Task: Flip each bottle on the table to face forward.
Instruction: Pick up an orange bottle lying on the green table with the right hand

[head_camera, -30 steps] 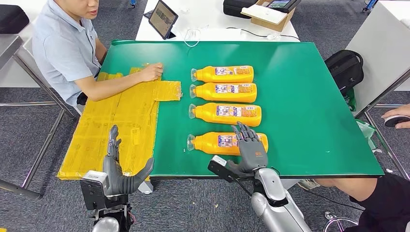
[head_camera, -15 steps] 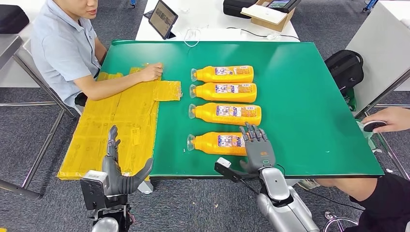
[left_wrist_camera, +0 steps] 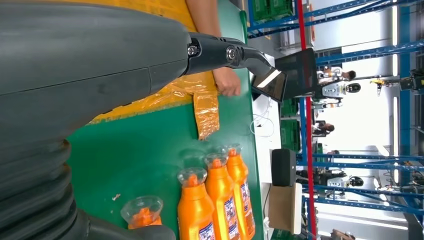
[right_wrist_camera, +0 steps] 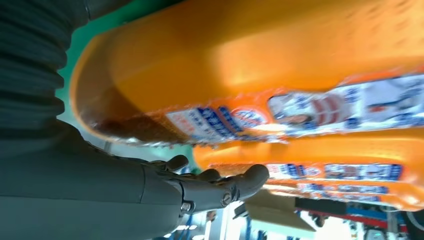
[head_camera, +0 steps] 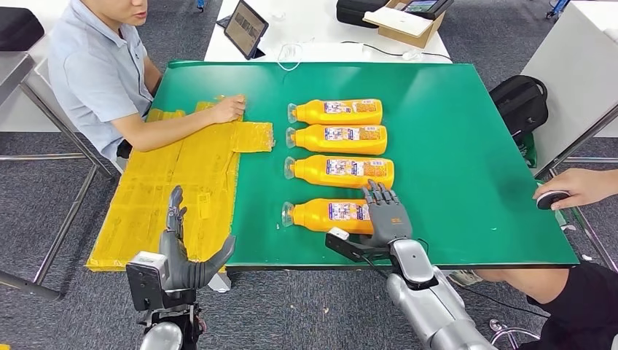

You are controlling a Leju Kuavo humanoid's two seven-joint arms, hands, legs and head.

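Observation:
Four orange bottles lie in a column on the green table [head_camera: 466, 146], caps pointing left and labels up: the nearest bottle [head_camera: 328, 214], the second [head_camera: 342, 170], the third [head_camera: 339, 137] and the farthest [head_camera: 337, 110]. My right hand [head_camera: 384, 215] lies over the base end of the nearest bottle, fingers spread and stretched toward the second one. In the right wrist view the nearest bottle [right_wrist_camera: 250, 55] sits close against the palm, and the fingers [right_wrist_camera: 220, 187] reach straight past it. My left hand [head_camera: 182, 255] is open, off the table's front left corner.
A person sits at the far left with a hand [head_camera: 229, 108] on a yellow plastic sheet [head_camera: 182, 175] draped over the table's left edge. Another person's hand [head_camera: 576, 188] rests at the right edge. A tablet [head_camera: 245, 28], a box [head_camera: 408, 22] and a black backpack [head_camera: 521, 102] lie beyond.
My right hand has shifted right and then forward along the nearest bottle's base end. The person's hand at the right edge has moved inward. My left hand has barely moved.

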